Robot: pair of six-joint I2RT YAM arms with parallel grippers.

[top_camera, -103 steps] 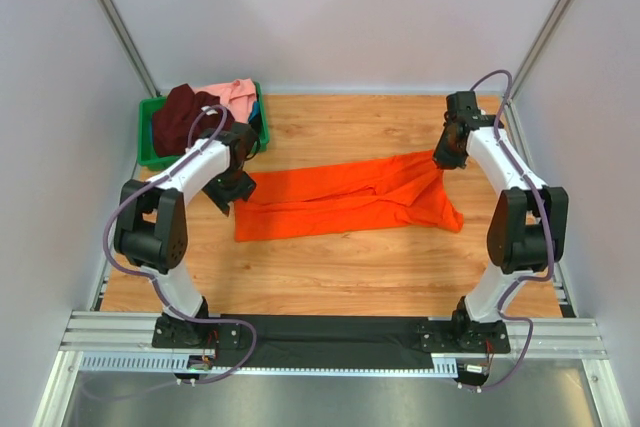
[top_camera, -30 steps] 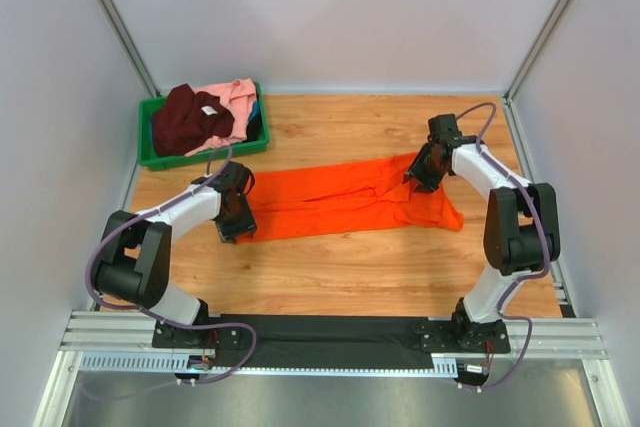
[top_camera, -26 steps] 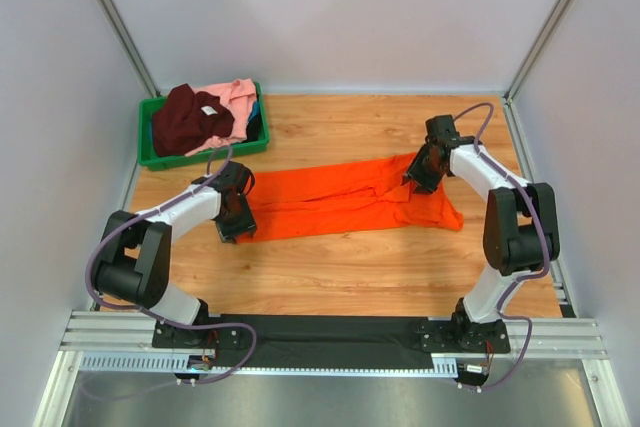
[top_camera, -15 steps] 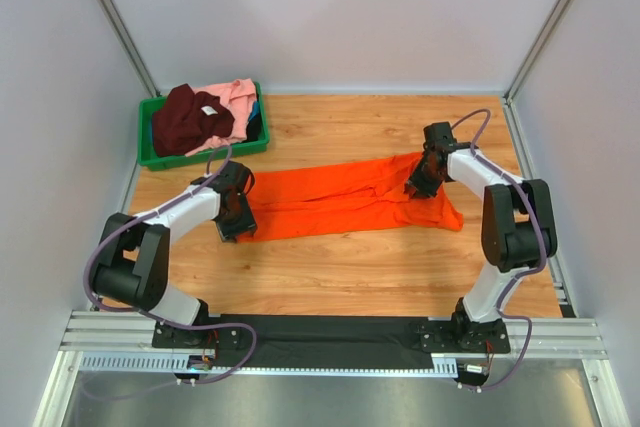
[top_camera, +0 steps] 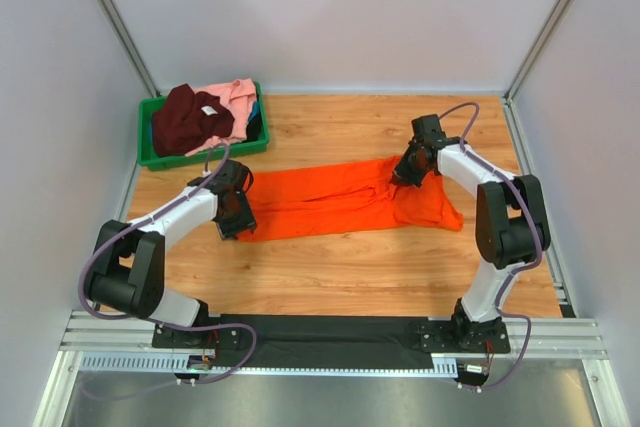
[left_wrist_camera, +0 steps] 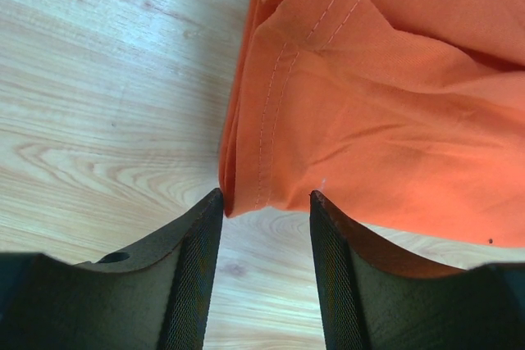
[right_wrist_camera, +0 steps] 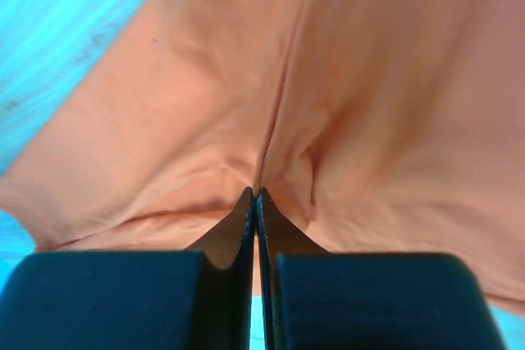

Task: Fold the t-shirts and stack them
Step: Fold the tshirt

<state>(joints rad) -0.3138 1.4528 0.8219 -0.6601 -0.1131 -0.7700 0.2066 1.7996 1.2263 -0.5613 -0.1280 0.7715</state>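
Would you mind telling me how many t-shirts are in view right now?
3: the orange t-shirt lies on the table; the maroon t-shirt and pink t-shirt sit in the green bin. More may hide underneath.

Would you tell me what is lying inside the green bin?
The green bin holds the maroon t-shirt beside the pink t-shirt; some blue and dark cloth shows beside them.

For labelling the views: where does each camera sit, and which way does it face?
Top external: above and behind the bases, looking down at the table; left arm and right arm show.
Left wrist: looks down past the open left gripper at the orange t-shirt's hem corner.
Right wrist: looks along the shut right gripper pinching that shirt.
All three share the shirt.
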